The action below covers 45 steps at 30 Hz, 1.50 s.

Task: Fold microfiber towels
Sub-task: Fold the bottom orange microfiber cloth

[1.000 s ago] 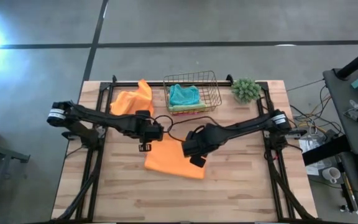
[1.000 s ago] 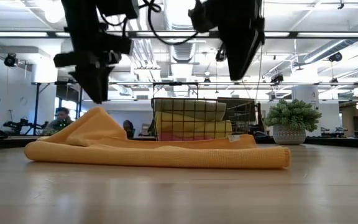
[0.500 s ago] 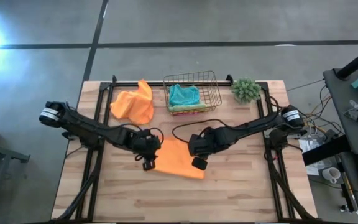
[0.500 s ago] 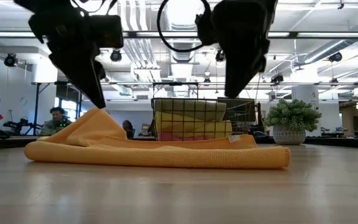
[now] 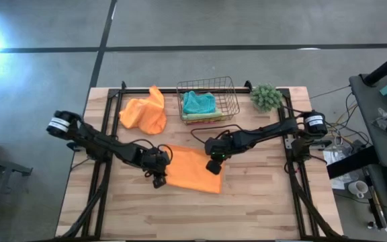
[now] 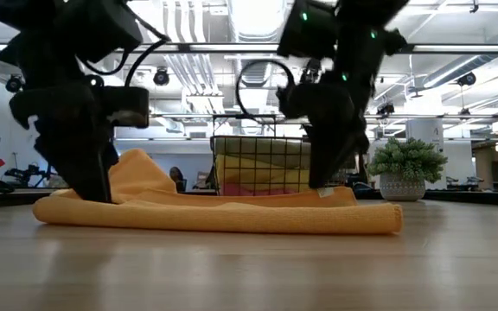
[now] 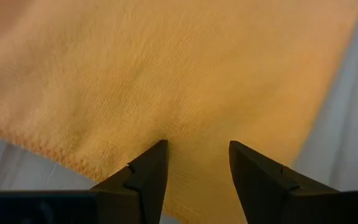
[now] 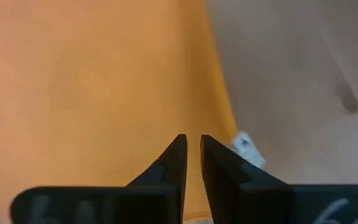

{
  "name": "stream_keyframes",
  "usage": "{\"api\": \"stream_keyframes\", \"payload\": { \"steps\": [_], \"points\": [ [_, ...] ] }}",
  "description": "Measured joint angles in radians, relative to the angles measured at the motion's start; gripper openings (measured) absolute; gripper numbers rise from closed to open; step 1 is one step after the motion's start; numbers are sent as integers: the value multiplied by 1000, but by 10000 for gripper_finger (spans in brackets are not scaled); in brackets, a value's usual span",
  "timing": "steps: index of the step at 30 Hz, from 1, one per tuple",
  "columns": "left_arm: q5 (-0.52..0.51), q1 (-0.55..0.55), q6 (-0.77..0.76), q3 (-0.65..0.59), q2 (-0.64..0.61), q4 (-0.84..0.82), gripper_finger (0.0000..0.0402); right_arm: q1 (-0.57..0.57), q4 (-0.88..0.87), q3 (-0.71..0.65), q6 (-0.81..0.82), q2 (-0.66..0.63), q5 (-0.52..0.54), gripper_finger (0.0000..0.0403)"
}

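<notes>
An orange towel (image 5: 188, 169) lies folded flat at the table's middle, with a small white tag (image 8: 246, 148) at its right edge. My left gripper (image 5: 158, 179) is open, its tips down on the towel's left near corner (image 7: 196, 146). My right gripper (image 5: 213, 166) stands on the towel's right edge beside the tag, its fingers a narrow gap apart (image 8: 192, 140). A second orange towel (image 5: 144, 113) lies crumpled at the far left. A teal towel (image 5: 199, 102) lies on other folded cloths in the wire basket (image 5: 228, 101). My left gripper sets its two open fingertips (image 7: 159, 148) on the towel's top face, just inside its left edge (image 7: 55, 155). It comes from above, slanting. The towel lies flat on the table. My right gripper's fingertips (image 8: 179, 142) meet the towel's top face close to its right edge (image 8: 224, 106), from above. No cloth is raised between them.
A small green fuzzy plant (image 5: 266, 97) stands at the far right corner. The basket stands at the far edge's middle. Bare wood lies along the near edge (image 5: 193, 215). In the low view, people and desks show in the room behind.
Both grippers have gone down onto the flat orange towel. My left gripper has also gone toward the near edge, to the towel's left near corner. The towel has stayed where it was.
</notes>
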Motion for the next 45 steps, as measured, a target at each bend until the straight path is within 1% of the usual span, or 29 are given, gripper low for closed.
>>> {"api": "stream_keyframes", "payload": {
  "steps": [4, 7, 12, 19, 25, 29, 32, 34, 37, 40, 43, 45],
  "points": [
    [-3, 3, 9, 0, 43, 8, 155, -12, 51, -69, 35, 0, 23, 32],
    [-10, 13, 44, 7, 88, 11, 155, -11, 81, -104, 65, 0, 20, 31],
    [-100, 41, 115, 10, 126, 16, 155, 11, 96, -141, 164, 0, -5, 31],
    [-241, 125, 231, 25, 110, 9, 155, 122, 128, -140, 326, 0, -30, 31],
    [-256, 227, 357, 39, 121, 41, 155, 233, 217, -135, 500, 38, -20, 27],
    [-255, 264, 498, 37, 121, 43, 155, 298, 251, -89, 577, 99, -12, 16],
    [-252, 269, 649, 37, 113, 45, 155, 331, 251, -25, 563, 143, 9, 10],
    [-256, 269, 716, 43, 113, 42, 155, 340, 241, 18, 550, 166, 29, 9],
    [-261, 273, 766, 56, 118, 37, 155, 340, 237, 75, 533, 195, 27, 9],
    [-266, 276, 770, 74, 118, 20, 155, 339, 236, 131, 501, 214, 28, 8],
    [-265, 269, 764, 105, 105, -55, 155, 339, 200, 190, 462, 218, 37, 8],
    [-260, 257, 762, 128, 89, -115, 155, 339, 127, 229, 439, 218, 70, 8]
  ]
}}
